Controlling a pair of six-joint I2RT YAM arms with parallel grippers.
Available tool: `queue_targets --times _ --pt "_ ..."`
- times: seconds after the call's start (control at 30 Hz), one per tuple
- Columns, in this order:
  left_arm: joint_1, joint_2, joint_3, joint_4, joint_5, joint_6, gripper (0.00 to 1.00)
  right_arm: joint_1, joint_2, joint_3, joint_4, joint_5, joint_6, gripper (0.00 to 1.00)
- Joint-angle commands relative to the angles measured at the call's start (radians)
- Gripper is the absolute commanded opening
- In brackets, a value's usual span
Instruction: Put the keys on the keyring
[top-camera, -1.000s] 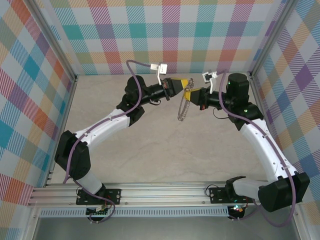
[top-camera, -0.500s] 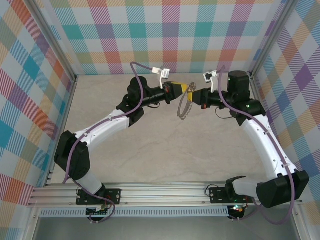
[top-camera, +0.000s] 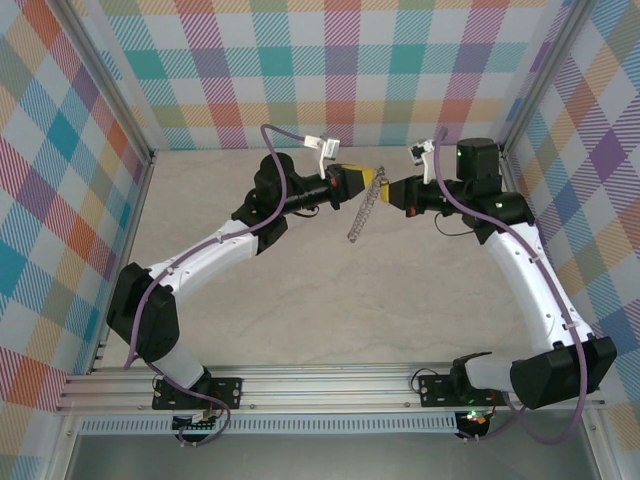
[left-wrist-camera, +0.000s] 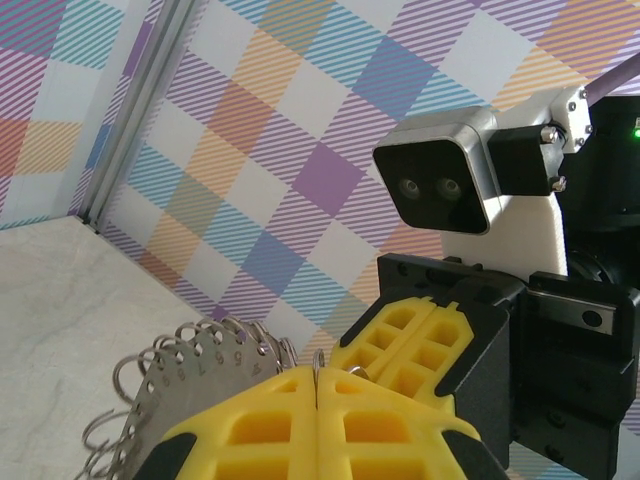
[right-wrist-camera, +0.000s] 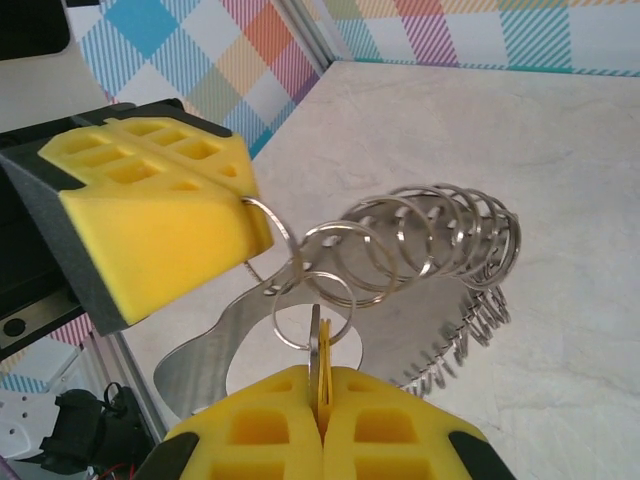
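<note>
The keyring is a flat silver plate with a scalloped edge that carries several small wire rings. It hangs in the air between both grippers, with numbered holes showing in the left wrist view. My left gripper is shut on one thin ring of it and appears as a yellow block in the right wrist view. My right gripper is shut on a key with a yellow-orange head and a silver end. The key's tip overlaps a small ring. The two grippers almost touch, tip to tip.
Below lies a pale marbled tabletop. Plaid walls and aluminium posts close in the back and both sides. The arms' bases sit on the rail at the near edge. The right arm's camera housing faces my left wrist.
The left gripper has lowered slightly. The hanging keyring has swung, and its lower end now points down and left. Both grippers stay shut.
</note>
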Motion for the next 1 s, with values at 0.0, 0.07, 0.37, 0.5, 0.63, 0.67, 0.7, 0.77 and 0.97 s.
queue_targets --times 0.0,0.07,0.37,0.5,0.63,0.67,0.7,0.77,0.97 --pt "-0.013 -0.052 -0.005 0.027 0.01 0.018 0.0 -0.006 0.006 0.039 -0.018 -0.004 -0.025 0.0" --pt "-0.012 -0.05 -0.003 0.028 0.014 0.014 0.0 -0.006 0.014 0.05 -0.013 -0.016 -0.02 0.0" --pt "-0.013 -0.045 0.001 0.033 0.023 0.005 0.0 -0.006 0.041 0.091 0.0 -0.055 -0.006 0.0" --pt "-0.013 -0.044 -0.001 0.035 0.026 0.003 0.0 -0.005 0.052 0.113 -0.016 -0.053 -0.018 0.0" --pt "-0.013 -0.043 -0.003 0.038 0.03 0.001 0.0 -0.006 0.059 0.13 -0.035 -0.037 -0.035 0.0" --pt "-0.014 -0.043 -0.002 0.038 0.03 0.001 0.0 -0.006 0.06 0.133 -0.039 -0.034 -0.039 0.0" --pt "-0.013 -0.042 -0.003 0.038 0.03 0.001 0.0 -0.007 0.061 0.136 -0.042 -0.032 -0.043 0.0" --pt "-0.014 -0.044 -0.002 0.038 0.033 0.002 0.0 -0.007 0.065 0.143 -0.048 -0.029 -0.048 0.0" --pt "-0.014 -0.041 0.001 0.036 0.047 0.001 0.0 -0.007 0.085 0.181 -0.077 -0.019 -0.076 0.0"
